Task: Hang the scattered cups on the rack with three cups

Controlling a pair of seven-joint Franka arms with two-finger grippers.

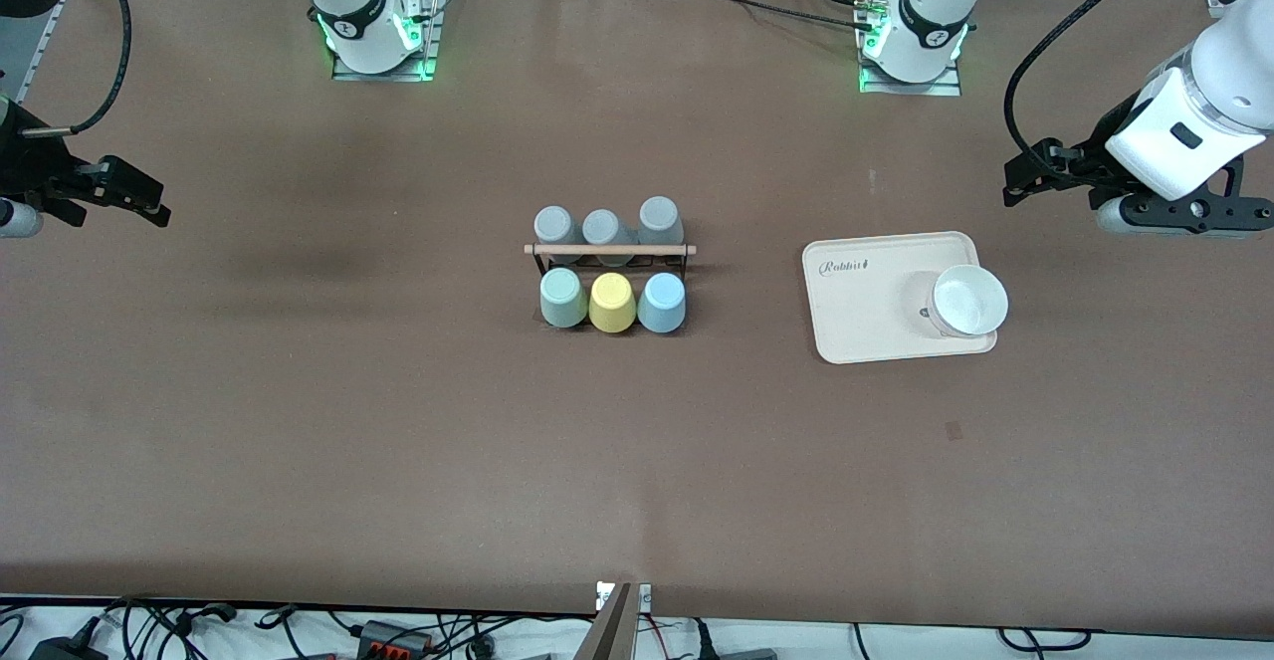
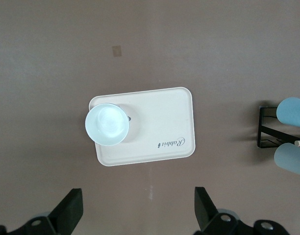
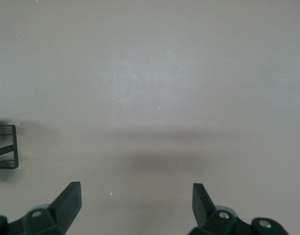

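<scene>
A: Where does the rack point(image 1: 610, 254) stand, and how does it lie?

B: Mid-table, between the two grippers and well apart from both. Its wooden rod point(image 1: 609, 249) runs lengthwise from the right arm's end of the table toward the left arm's end.

A: And the cups?

B: All six sit mouth-down on it. Three grey cups point(image 1: 603, 227) fill the row farther from the front camera. The nearer row holds the mint green cup point(image 1: 562, 298) at the right arm's end, the yellow cup point(image 1: 612, 302) in the middle, and the light blue cup point(image 1: 662, 302) at the left arm's end. Neighbours sit just beside one another.

A: The grippers?

B: The left gripper point(image 2: 137, 210) hangs in the air at its own end of the table, fingers spread wide, holding nothing. The right gripper point(image 3: 135, 208) hangs over bare table at its own end, likewise spread wide and empty.

A: Anything between them and the rack?

B: A cream tray point(image 1: 866, 292) lies between the left gripper and the rack, with a white bowl point(image 1: 968, 301) on the part of it toward the left arm's end. The left wrist view looks down on both, with an end of the rack at the picture's edge.
</scene>
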